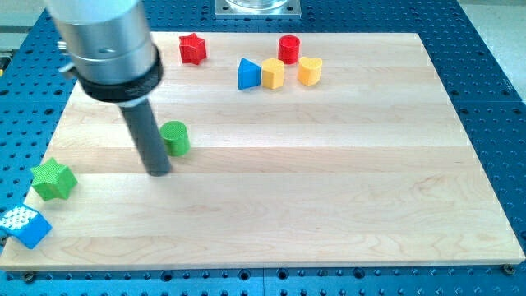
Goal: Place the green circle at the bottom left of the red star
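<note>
The table (345, 164) is lying flat across most of the view, a pale wooden board carrying all the blocks. The arm is coming down from eleven o'clock as a wide grey cylinder, narrowing into the dark rod. There is no claw on this arm, so nothing is being clenched or released; my tip (159, 172) is simply resting on the wood.

The green circle (175, 137) is sitting just beside the rod, at about one o'clock from my tip, very near it and perhaps touching the shaft; the view is not making that clear. The red star (192, 48) is standing well apart, near the top edge, at roughly twelve to one o'clock from the green circle. So the tip is sitting on the far side of the circle from the star, but a push from here would send it up and to the right, away from a spot at the star's seven o'clock.

Smaller things are lying elsewhere: a green star (53, 179) and a blue block (28, 227) at eight o'clock, and a blue triangle (247, 74), two yellow blocks (273, 74) and a red cylinder (289, 48) at the top.
</note>
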You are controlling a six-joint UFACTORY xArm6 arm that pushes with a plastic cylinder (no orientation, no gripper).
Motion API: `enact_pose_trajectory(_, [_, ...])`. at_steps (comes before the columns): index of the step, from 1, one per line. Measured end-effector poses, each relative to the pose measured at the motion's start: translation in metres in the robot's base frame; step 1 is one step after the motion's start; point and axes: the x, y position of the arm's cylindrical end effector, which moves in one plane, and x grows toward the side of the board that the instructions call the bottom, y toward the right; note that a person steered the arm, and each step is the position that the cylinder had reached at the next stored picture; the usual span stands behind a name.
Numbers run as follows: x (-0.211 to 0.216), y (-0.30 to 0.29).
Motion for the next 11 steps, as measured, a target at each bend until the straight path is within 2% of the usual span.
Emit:
enact_pose_trajectory(2, [-0.057,-0.035])
enact_pose_trajectory(4, [-0.009,-0.001])
enact_pose_trajectory(5, [-0.022,0.013])
enact_pose_trajectory(6, [-0.063,-0.014])
enact_pose_trajectory(7, [-0.073,-0.009])
enact_pose_trajectory(9, [-0.067,0.028])
enact_pose_trajectory(11, [-0.173,0.003])
